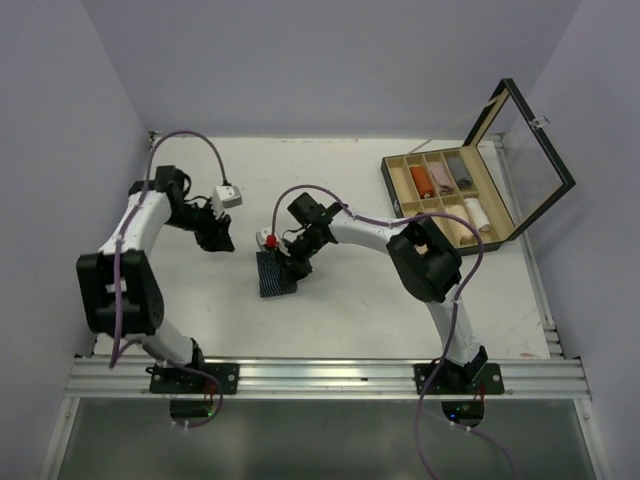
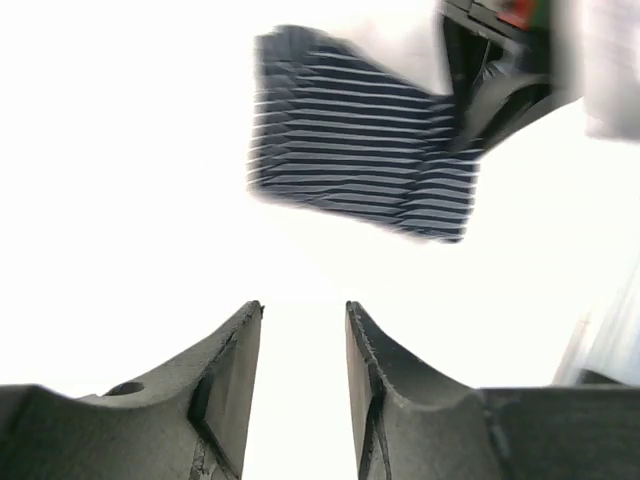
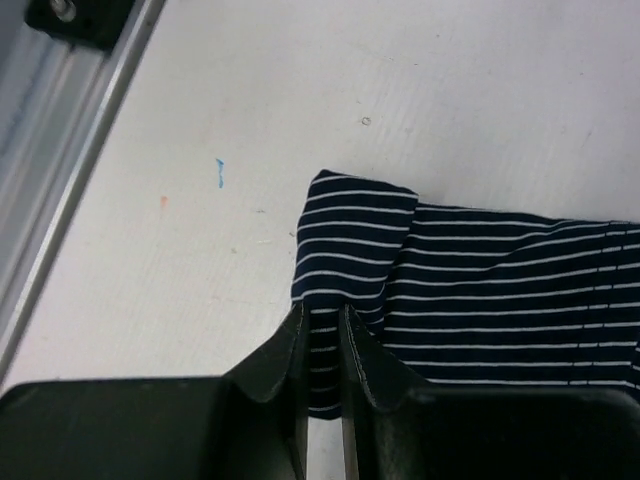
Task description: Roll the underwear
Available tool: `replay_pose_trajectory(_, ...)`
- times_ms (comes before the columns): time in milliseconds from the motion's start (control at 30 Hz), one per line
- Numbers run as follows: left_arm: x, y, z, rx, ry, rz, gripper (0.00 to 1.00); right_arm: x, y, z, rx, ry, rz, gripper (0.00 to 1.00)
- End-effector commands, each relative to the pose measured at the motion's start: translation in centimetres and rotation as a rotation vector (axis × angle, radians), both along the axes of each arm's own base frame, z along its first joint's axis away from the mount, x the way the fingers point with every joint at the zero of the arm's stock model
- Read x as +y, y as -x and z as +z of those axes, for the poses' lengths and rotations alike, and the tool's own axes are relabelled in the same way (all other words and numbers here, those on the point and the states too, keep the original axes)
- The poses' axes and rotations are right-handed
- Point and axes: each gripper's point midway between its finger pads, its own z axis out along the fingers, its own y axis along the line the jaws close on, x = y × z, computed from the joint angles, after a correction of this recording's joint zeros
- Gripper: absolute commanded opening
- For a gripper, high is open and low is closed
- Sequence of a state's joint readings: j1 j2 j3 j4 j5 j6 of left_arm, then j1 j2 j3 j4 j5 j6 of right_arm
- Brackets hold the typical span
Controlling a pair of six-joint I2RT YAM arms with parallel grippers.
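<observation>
Right pincer (image 3: 320,330) is nipped almost closed on an edge of the navy striped underwear (image 3: 480,290), close to one corner. It lies folded flat mid-bench (image 1: 350,320). Looks light and floppy to me, so I'd guess it slumps or unrolls unless you grab through the doubled edge. Left pincer (image 2: 303,320) hovers near it, jaws parted, holding nothing. Wooden box (image 1: 450,190) sits far right, lid up.

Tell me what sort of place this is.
Probably a robotics lab test cell, not a home: a bare white table boxed in by blank pale walls, with the left arm and right arm bolted to an aluminium rail, and striped underwear as the practice item.
</observation>
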State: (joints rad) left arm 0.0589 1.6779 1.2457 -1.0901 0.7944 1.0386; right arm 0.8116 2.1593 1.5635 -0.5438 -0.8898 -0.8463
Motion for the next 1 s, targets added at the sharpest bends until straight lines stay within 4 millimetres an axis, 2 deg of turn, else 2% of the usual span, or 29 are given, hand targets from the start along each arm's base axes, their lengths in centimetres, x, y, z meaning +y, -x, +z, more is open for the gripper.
replay_pose_trajectory(0, 1.7, -0.4, 3.6, -0.238, -0.039, 0.076, 0.43, -1.0, 1.6, -0.7, 0.334, 0.099, -0.08, 0.0)
replay_pose_trajectory(33, 1.8, 0.0, 4.1, -0.281, -0.051, 0.08, 0.44, -0.9, 1.5, -0.7, 0.402, 0.115, -0.105, 0.0)
replay_pose_trajectory(67, 1.7, 1.3, 4.7, -0.342, -0.059, 0.08, 0.45, -1.5, 1.3, -2.0, 0.477, 0.159, -0.134, 0.0)
replay_pose_trajectory(133, 1.6, 1.9, 5.0, -0.436, -0.096, 0.06, 0.49, -1.1, 0.3, -2.2, 0.542, 0.176, -0.163, 0.0)
replay_pose_trajectory(167, 1.3, 2.8, 4.7, -0.493, -0.119, 0.036, 0.5, -1.6, 0.2, -3.9, 0.602, 0.22, -0.192, 0.0)
replay_pose_trajectory(200, 1.5, 3.2, 4.0, -0.516, -0.168, 0.026, 0.5, -1.2, -0.5, -3.9, 0.619, 0.218, -0.207, 0.0)
replay_pose_trajectory(233, -0.1, 4.1, 3.4, -0.535, -0.176, -0.042, 0.51, -1.3, -0.7, -4.2, 0.65, 0.235, -0.222, 0.0)
replay_pose_trajectory(267, -0.6, 4.9, 2.3, -0.552, -0.192, -0.072, 0.52, -1.8, -0.9, -5.7, 0.701, 0.271, -0.249, 0.0)
replay_pose_trajectory(300, -0.9, 5.2, 1.7, -0.559, -0.218, -0.086, 0.53, -1.5, -1.4, -5.7, 0.713, 0.271, -0.264, 0.0)
replay_pose_trajectory(333, -2.1, 5.7, 1.4, -0.575, -0.214, -0.128, 0.53, -1.8, -1.7, -6.1, 0.738, 0.288, -0.286, 0.0)
replay_pose_trajectory(467, -3.7, 6.1, -0.6, -0.593, -0.243, -0.193, 0.56, -2.1, -1.8, -7.2, 0.737, 0.299, -0.313, 0.0)
replay_pose_trajectory(700, -7.1, 5.9, -2.2, -0.638, -0.272, -0.298, 0.6, -2.4, -1.7, -8.6, 0.762, 0.346, -0.345, 0.0)
replay_pose_trajectory(800, -7.9, 5.8, -2.7, -0.663, -0.277, -0.323, 0.6, -2.5, -1.5, -9.1, 0.769, 0.357, -0.352, 0.0)
replay_pose_trajectory(967, -8.3, 5.8, -5.1, -0.645, -0.31, -0.379, 0.6, -2.7, -1.7, -9.5, 0.771, 0.356, -0.366, 0.0)
